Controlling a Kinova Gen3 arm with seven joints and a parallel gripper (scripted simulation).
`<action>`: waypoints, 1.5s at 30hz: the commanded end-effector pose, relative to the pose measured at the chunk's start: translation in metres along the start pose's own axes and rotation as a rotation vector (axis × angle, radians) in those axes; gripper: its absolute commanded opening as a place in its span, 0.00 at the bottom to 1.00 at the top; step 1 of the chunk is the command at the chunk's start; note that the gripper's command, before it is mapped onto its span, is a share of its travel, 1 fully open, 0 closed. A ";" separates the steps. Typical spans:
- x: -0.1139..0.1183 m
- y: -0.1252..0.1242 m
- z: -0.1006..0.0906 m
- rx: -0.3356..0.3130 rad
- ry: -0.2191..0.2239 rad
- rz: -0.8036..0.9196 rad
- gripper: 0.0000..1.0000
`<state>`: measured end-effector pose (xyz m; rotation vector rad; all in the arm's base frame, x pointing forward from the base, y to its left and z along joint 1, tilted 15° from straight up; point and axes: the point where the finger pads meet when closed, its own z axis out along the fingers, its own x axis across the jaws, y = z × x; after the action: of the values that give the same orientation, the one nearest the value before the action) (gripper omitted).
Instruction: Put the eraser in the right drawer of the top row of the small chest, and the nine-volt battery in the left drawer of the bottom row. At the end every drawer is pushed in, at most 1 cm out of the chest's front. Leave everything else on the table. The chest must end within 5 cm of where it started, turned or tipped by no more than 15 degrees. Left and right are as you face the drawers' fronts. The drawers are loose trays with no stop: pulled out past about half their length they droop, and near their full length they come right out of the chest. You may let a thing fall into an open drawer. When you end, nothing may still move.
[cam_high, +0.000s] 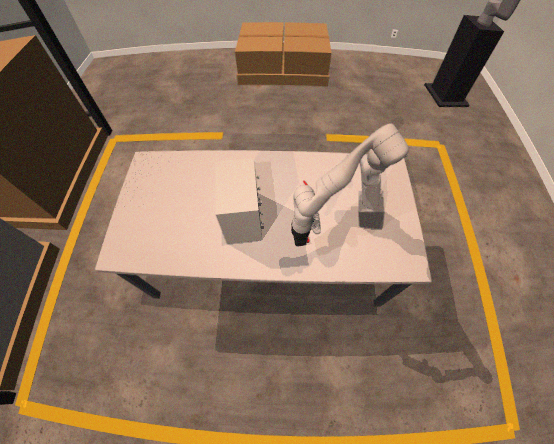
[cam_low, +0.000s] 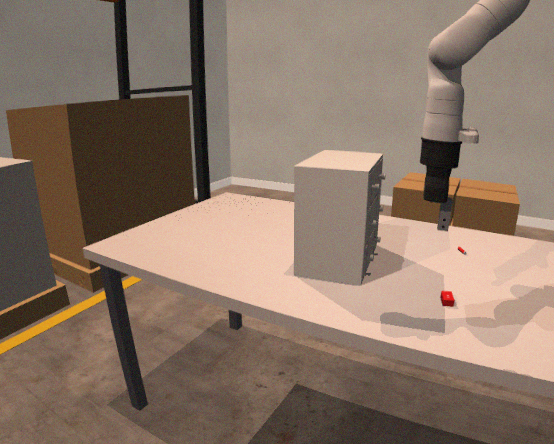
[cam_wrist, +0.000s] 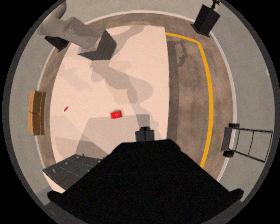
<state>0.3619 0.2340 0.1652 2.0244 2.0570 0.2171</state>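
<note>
Plain off-white tabletop (cam_high: 170, 215) (cam_low: 225, 235) (cam_wrist: 75, 90), pale grey chest (cam_high: 236, 187) (cam_low: 327, 225), yellow floor line (cam_high: 45, 320) (cam_low: 70, 317) (cam_wrist: 210, 105), mottled brown floor (cam_high: 165, 380) (cam_low: 200, 390) (cam_wrist: 187, 100), black post (cam_high: 460, 60) (cam_wrist: 205, 21), all as they looked.

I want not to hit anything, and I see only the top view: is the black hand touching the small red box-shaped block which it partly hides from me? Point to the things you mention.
Observer: No. The exterior view shows the black hand (cam_high: 300, 243) (cam_low: 443, 228) (cam_wrist: 145, 132) up in the air, with a clear gap above the small red block (cam_high: 308, 240) (cam_low: 448, 298) (cam_wrist: 116, 114).
Operator: Thank you. And the thin red piece, which the arm half covers for me, is it red on its whole length?
Observer: No, in the exterior view the thin red piece (cam_high: 305, 183) (cam_low: 461, 250) (cam_wrist: 66, 108) has a pale end.
</note>
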 end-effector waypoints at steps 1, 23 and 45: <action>0.007 -0.001 0.011 0.005 -0.004 0.014 0.00; 0.013 -0.009 0.020 0.007 -0.004 0.020 0.00; 0.014 0.004 0.040 -0.236 -0.003 0.019 0.00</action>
<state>0.3793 0.2436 0.1320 1.9261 1.9314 0.4023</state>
